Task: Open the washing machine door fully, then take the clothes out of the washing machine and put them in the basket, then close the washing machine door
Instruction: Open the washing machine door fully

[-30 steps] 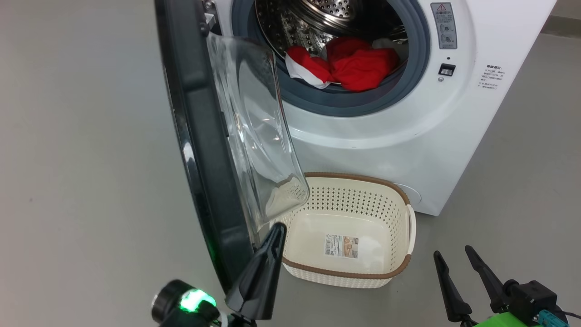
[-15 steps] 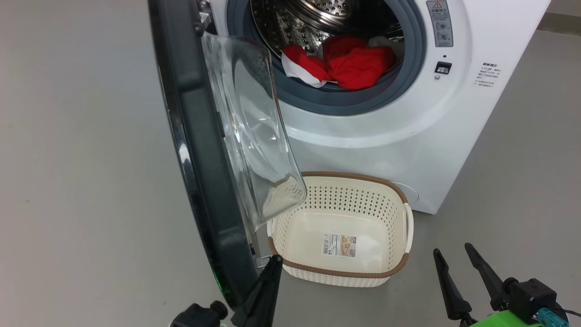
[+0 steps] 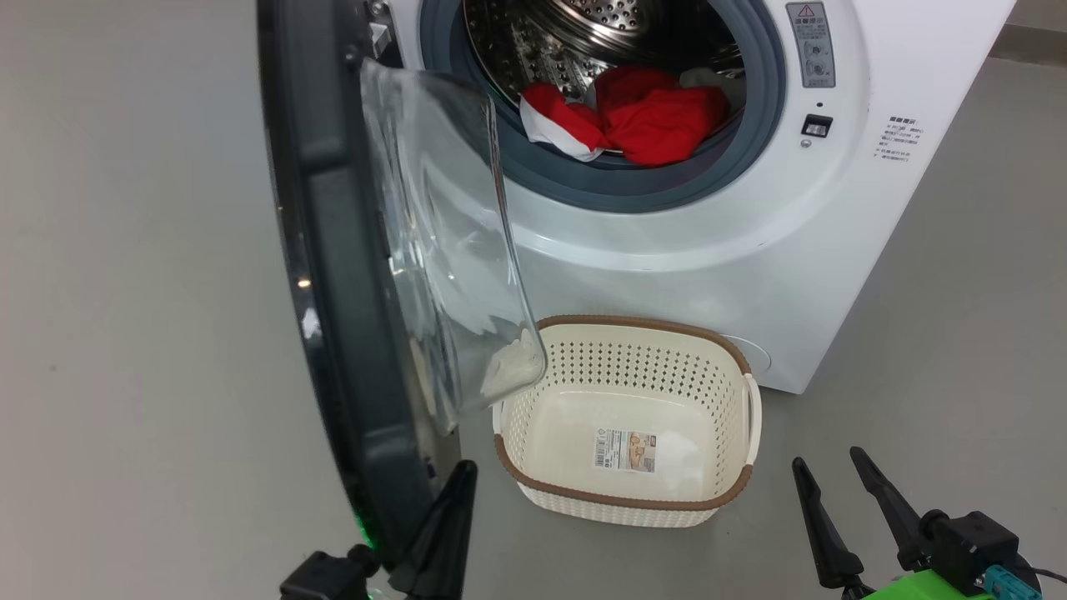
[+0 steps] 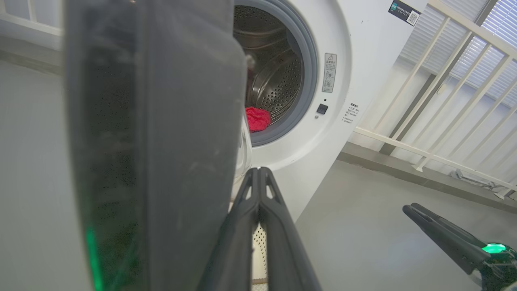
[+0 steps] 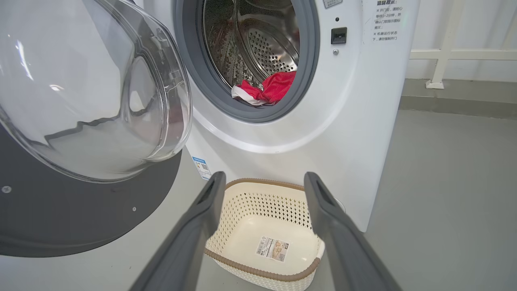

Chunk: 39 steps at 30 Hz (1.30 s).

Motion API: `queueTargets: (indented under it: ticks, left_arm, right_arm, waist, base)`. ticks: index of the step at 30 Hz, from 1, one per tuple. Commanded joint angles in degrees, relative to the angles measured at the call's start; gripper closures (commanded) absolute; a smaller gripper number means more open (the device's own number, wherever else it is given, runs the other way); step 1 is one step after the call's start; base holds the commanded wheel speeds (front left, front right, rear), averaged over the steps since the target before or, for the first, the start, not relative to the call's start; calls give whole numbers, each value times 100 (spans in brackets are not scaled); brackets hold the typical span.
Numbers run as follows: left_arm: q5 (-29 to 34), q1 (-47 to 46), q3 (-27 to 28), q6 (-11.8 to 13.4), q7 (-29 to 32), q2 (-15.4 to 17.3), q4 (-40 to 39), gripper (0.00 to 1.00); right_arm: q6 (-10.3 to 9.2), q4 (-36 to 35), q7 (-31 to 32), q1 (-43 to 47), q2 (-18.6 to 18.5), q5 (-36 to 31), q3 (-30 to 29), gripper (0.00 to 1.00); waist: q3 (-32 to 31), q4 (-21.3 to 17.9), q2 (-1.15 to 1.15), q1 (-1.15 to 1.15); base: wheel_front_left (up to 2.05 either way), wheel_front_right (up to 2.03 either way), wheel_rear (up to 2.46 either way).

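- The left gripper (image 3: 460, 482) is low at the near left. Its two dark fingers are pressed tight together and pinch nothing. They point up and away.
- Its tip is just beside the near bottom edge of the door (image 3: 333, 275), on the door's right side. I cannot tell if it touches the door.
- The right gripper (image 3: 828, 460) is low at the near right. Its fingers are spread apart with nothing between them. They point away at the washer (image 3: 667, 258), over the grey floor (image 3: 125, 333) to the right of the basket (image 3: 633, 323).
- The door is open. It hangs from the washer's left side and sticks out toward the near side, so the head view sees it almost edge-on.
- Its rim is black and shiny. Its glass bowl (image 3: 442, 233) is clear and bulges out to the right. In the head view the bowl's low end covers the basket's far left corner.
- The washer is big and white. Its round hole has a grey seal (image 3: 617, 190) around it and a shiny drum (image 3: 600, 25) with little holes inside.
- The clothes (image 3: 654, 125) are red with a bit of white. They lie in a heap at the bottom front of the drum, partly on the seal.
- The basket is cream with a brown rim and many little holes. It sits on the floor just in front of the washer, below the round hole. A paper label (image 3: 627, 451) is stuck to its bottom.
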Motion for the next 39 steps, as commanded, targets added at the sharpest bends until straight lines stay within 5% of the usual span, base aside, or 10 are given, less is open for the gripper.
queueTargets:
  ticks: [1, 21, 39]
  left_arm:
    - [70, -44, 417, 54, -31, 46, -104, 100]
    - [688, 63, 2312, 82, -31, 46, -209, 100]
    - [1208, -687, 4390, -296, -31, 170, 346, 100]
  right_arm:
    - [43, -155, -53, -111, -95, -91, 152, 0]
    - [43, -195, -53, -229, -107, -117, 114, 0]
    - [43, -244, -54, -403, -162, -116, 97, 0]
  waist:
    - [4, 0, 0, 0]
    - [190, -21, 0, 0]
    - [524, -306, 0, 0]
  base:
    - [0, 0, 0]
    - [0, 0, 0]
    - [0, 0, 0]
